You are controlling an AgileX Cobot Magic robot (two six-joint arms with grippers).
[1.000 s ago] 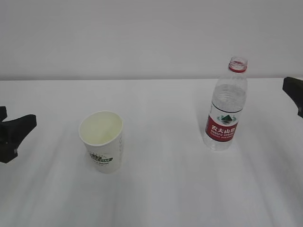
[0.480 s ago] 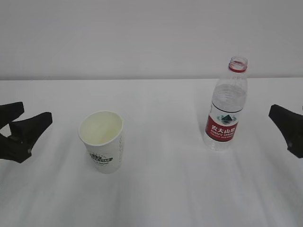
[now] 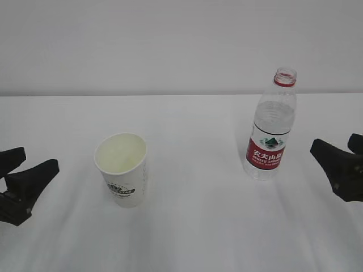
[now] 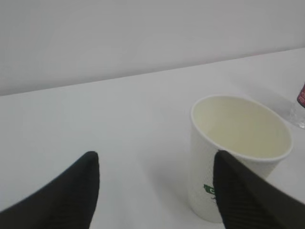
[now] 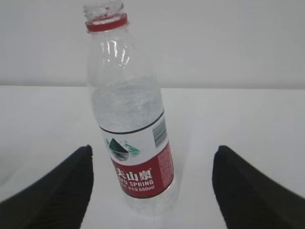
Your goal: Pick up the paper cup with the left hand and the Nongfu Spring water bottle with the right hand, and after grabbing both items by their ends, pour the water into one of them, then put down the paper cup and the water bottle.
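On a white table (image 3: 187,226) against a pale wall, we see 2 grippers closing in from either edge on 2 untouched objects. The paper cup (image 3: 122,169) stands upright left of centre, its cream inside showing no liquid that we can make out. The Nongfu Spring water bottle (image 3: 271,127) stands upright and uncapped to the right, well apart from the cup, with water (image 5: 126,107) visible inside it, the level sitting above the red label.

The left hand (image 3: 21,170) sits low at the left edge, its jaws spread apart and holding nothing. Against the frame from 1 second ago, we find it has pushed further into view and then, over the last half second, dropped slightly lower toward the table. In the left wrist view (image 4: 155,164) the cup lies ahead and off toward 1 finger (image 4: 238,191), not yet between them.

The right hand (image 3: 340,153) has come inward from the right edge over the same second and now hovers near the bottle, apart from it. Its jaws also stand wide and empty; the right wrist view (image 5: 152,160) shows the bottle framed between the 2 fingers but beyond their tips.

Cup and bottle have not shifted across the 3 exterior frames.
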